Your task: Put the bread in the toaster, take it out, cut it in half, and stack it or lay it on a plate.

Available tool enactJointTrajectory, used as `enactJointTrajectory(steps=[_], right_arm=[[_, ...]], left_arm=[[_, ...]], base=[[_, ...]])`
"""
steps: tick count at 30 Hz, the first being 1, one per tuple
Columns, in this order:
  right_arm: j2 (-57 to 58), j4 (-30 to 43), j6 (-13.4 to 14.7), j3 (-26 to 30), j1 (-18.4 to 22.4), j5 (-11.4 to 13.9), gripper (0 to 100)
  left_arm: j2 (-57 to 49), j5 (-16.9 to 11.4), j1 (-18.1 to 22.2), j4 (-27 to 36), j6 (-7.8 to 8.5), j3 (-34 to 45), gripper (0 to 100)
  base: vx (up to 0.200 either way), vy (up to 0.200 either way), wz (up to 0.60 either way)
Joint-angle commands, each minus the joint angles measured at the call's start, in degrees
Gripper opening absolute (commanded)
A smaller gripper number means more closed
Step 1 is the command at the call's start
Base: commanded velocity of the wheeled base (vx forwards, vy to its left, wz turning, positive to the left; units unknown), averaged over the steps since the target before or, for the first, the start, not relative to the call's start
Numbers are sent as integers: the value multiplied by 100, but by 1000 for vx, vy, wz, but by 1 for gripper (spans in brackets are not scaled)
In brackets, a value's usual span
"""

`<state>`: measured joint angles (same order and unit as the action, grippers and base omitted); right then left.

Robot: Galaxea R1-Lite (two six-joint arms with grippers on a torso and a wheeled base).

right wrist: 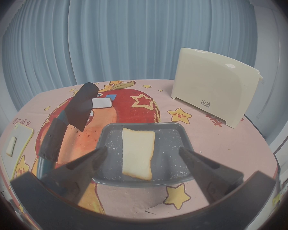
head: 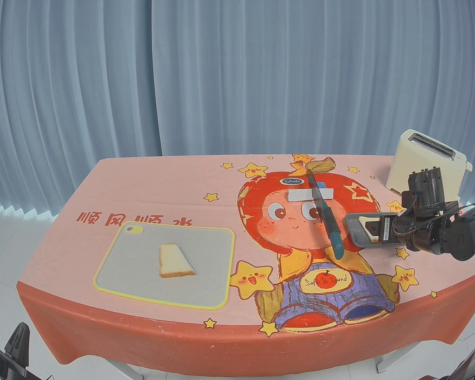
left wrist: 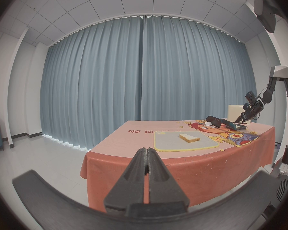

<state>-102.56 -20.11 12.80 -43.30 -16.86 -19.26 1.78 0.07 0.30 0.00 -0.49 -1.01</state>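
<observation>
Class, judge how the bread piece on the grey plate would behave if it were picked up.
The bread looks thin and soft, so it is likely light and may squash or sag under a pinch. Lying flat on the plate, it shouldn't roll.

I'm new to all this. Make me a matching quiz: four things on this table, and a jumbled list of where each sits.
1 toaster
2 knife
3 cutting board
4 plate

A lying across the cartoon face
B on the robot's left
C far back on the right
D just in front of the right gripper, whose jaws are open

Pairs: 1-C, 2-A, 3-B, 4-D
</observation>
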Motion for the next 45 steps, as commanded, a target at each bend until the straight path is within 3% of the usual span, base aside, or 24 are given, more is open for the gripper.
enactJointTrajectory(steps=[1,3,11,19,26,45], right_arm=[[254,-1,-6,32,-19,1,100],[254,-1,-6,32,-19,1,100],[1089,-10,-6,270,-740,45,100],[1581,-1,-6,349,-1162,1,100],[2126,69,3,560,-1882,80,100],[2082,-1,3,595,-2102,19,100]], left_arm=[[7,1,5,0,-4,101,0],[7,1,5,0,-4,101,0],[7,1,5,0,-4,101,0],[7,1,5,0,-4,101,0],[-2,1,5,0,5,101,0],[7,1,5,0,-4,101,0]], base=[[0,0,0],[0,0,0],[0,0,0],[0,0,0],[0,0,0],[0,0,0]])
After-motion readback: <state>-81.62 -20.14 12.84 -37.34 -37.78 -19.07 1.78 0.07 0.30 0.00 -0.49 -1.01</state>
